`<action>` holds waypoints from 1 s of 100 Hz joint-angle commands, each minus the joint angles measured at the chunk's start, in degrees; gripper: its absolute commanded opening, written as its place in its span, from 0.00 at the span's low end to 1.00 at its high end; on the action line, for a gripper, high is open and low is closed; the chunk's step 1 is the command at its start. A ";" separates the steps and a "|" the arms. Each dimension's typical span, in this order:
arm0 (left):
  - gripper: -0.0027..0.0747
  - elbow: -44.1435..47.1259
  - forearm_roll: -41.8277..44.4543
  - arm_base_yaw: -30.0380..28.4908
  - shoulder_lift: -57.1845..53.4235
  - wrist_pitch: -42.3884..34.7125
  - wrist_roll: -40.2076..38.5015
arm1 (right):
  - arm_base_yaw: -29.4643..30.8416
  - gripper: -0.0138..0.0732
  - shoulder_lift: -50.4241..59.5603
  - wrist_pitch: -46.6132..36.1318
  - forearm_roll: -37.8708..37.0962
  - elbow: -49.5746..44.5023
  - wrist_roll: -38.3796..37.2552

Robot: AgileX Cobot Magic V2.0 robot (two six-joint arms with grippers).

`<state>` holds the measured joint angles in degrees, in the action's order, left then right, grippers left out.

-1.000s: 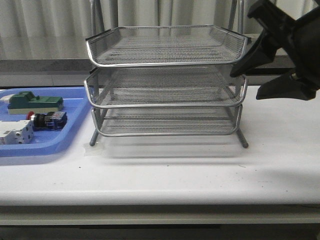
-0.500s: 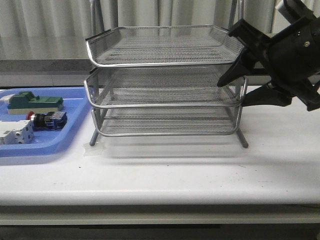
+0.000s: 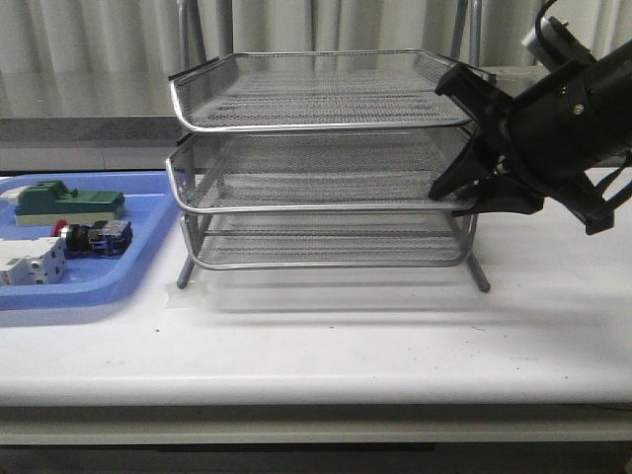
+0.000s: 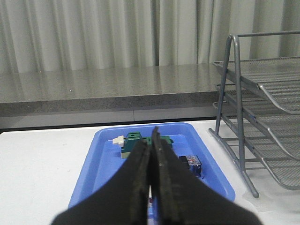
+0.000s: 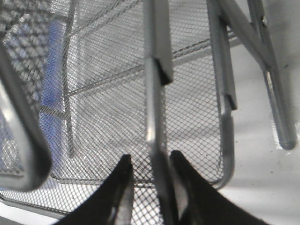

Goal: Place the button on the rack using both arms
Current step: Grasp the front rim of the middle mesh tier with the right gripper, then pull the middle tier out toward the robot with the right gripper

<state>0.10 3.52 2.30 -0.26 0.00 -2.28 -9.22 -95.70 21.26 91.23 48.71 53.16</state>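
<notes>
The button (image 3: 92, 237), with a red cap and blue rear block, lies in the blue tray (image 3: 138, 272) at the left. It also shows in the left wrist view (image 4: 192, 164), just beside my fingers. The silver wire-mesh rack (image 3: 326, 158) stands mid-table. My right gripper (image 3: 452, 200) is at the right front corner of the rack's middle tier. In the right wrist view the right gripper (image 5: 150, 161) is open, with the tray's rim (image 5: 152, 108) between its fingers and a gap on one side. My left gripper (image 4: 152, 146) is shut and empty in front of the blue tray.
The blue tray also holds a green block (image 3: 69, 202) and a white breaker (image 3: 30, 265). In the left wrist view the rack's frame leg (image 4: 234, 136) stands close beside the blue tray (image 4: 101, 154). A grey ledge and curtain run behind the table.
My right arm has moved left and down from the far right. Its open fingers have come round the right corner of the middle tier's rim. The button and rack have not moved.
</notes>
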 commanded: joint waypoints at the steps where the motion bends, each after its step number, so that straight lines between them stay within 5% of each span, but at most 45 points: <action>1: 0.01 2.47 -0.15 -0.06 -1.78 -4.45 -0.59 | -0.11 0.26 2.12 2.29 1.53 1.63 0.85; 17: 0.01 2.47 -0.15 -0.06 -1.78 -4.45 -0.59 | -0.11 0.07 2.12 2.42 1.21 1.56 0.85; 100: 0.01 2.47 -0.15 -0.06 -1.78 -4.45 -0.59 | -0.38 0.09 16.91 3.40 -2.17 -17.52 1.98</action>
<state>0.10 3.52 2.30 -0.26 0.00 -2.28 -9.44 -82.53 24.27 90.98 32.46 53.52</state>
